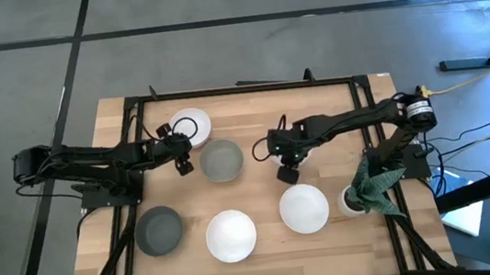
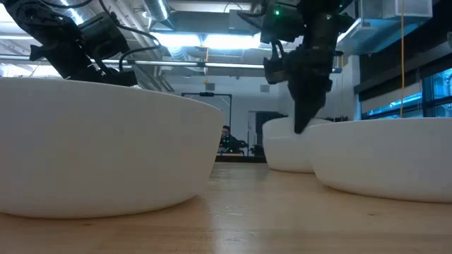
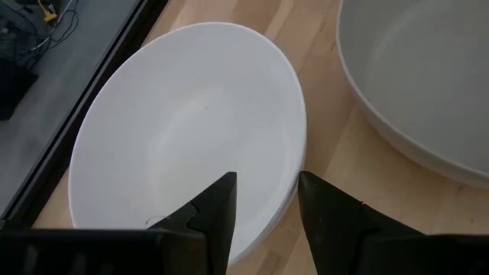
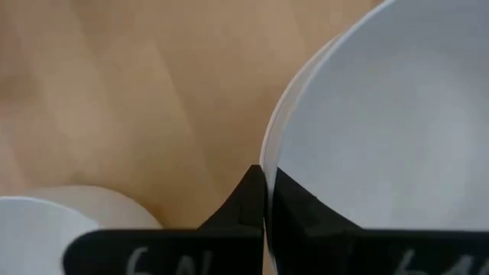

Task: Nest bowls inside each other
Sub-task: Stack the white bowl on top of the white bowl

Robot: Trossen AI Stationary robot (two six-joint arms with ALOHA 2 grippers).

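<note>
Six bowls show in the high view. Two white bowls [image 1: 190, 127] and a grey bowl [image 1: 221, 160] sit toward the far side. A grey bowl [image 1: 159, 230] and two white bowls [image 1: 231, 235] [image 1: 304, 208] sit along the near side. My left gripper [image 1: 181, 156] [image 3: 263, 202] is open at the far-left white bowl [image 3: 183, 130], one finger over its inside and one outside its rim, with no touch showing. My right gripper [image 1: 288, 173] [image 4: 265, 195] is shut on the far-right white bowl [image 4: 382, 130]. A second rim shows just outside each of these two bowls. My right gripper pinches the rim [image 4: 267, 156] of the far-right white bowl at its near side, one finger inside the bowl and one outside. The fingers [image 2: 300, 116] come from above, pointing down. The bowl [image 2: 385, 159] stands upright with its base on the table.
A small white pot with a green plant [image 1: 362, 193] stands right of the held bowl, near the table's right edge. The far grey bowl lies between the two grippers. Bare wood [image 1: 252, 118] shows on the far middle of the table. A person sits in the room beyond [image 2: 226, 137].
</note>
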